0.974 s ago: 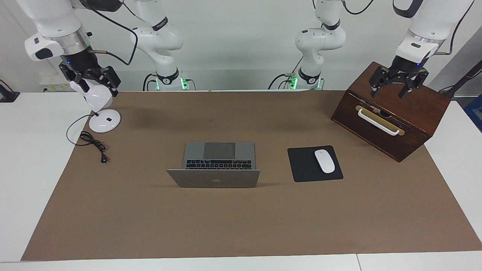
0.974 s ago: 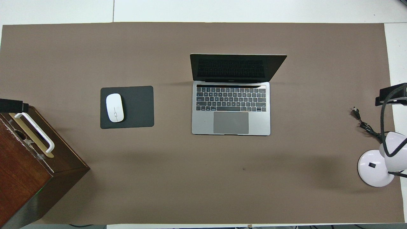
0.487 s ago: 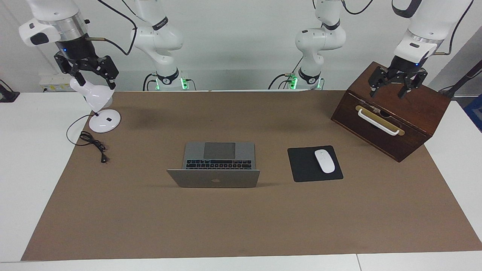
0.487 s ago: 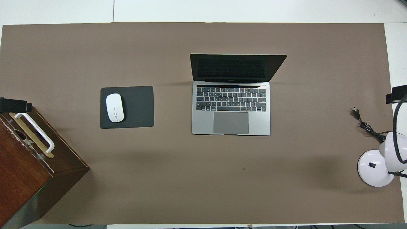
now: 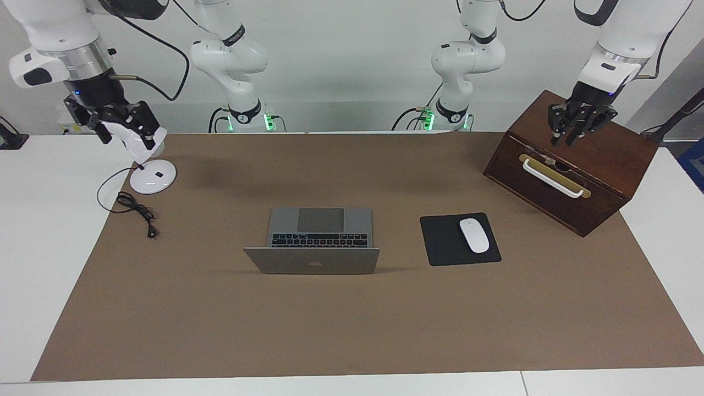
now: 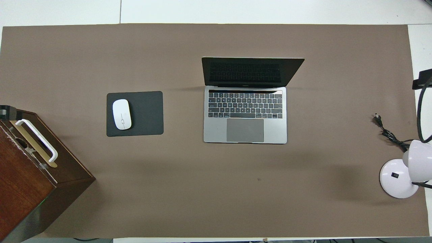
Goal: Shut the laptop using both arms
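Laptop: matt silver-grey metal w/ glossy dark screen. Mouse pad: matt black cloth; mouse: glossy white plastic. Box: dark polished wood. Lamp: glossy white plastic. Counter cover: matt brown paper-like sheet.

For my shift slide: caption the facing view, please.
Open laptop at mid-table, lid up; left tool over the wooden box, right tool over the desk lamp; neither touches the laptop.

Lighting: bright and even from above my arms, both views sharp edge to edge. Shadows: soft, broad patches on the brown mat nearer to me than the laptop. Glare: none on the counter.
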Controlling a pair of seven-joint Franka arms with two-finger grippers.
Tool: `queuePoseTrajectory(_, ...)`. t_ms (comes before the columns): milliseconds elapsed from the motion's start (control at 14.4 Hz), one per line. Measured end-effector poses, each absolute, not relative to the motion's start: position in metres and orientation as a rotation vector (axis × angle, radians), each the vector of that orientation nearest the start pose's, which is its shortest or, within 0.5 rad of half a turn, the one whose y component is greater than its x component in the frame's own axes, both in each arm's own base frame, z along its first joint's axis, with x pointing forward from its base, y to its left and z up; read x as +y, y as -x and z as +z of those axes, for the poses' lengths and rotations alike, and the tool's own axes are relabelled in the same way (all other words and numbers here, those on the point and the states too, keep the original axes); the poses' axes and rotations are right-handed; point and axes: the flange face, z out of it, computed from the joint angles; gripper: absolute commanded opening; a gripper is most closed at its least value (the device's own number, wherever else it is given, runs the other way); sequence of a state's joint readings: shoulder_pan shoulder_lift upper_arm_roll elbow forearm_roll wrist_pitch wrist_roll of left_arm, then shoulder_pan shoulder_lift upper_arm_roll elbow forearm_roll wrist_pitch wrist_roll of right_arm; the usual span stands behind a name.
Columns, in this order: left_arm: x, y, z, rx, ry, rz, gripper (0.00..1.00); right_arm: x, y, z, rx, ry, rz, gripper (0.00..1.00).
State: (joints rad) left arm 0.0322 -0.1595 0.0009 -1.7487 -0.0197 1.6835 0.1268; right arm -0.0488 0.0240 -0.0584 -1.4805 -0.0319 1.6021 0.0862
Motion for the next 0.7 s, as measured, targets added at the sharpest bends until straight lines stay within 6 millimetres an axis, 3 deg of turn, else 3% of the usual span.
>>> queuePoseTrajectory(348,0.009,-0.52,0.641,0.161,3.136,-0.251,0.0,-0.063,-0.616,0.645,0.258,3.169,-0.235,0.74)
queuePoseTrajectory(626,-0.01,-0.529,0.636,0.184,3.193,-0.375,0.0,-0.032,-0.658,0.643,0.179,3.17,-0.415,0.04)
queuePoseTrajectory(696,-0.024,-0.53,0.631,0.219,3.196,-0.405,0.0,-0.022,-0.669,0.641,0.157,3.165,-0.467,0.0)
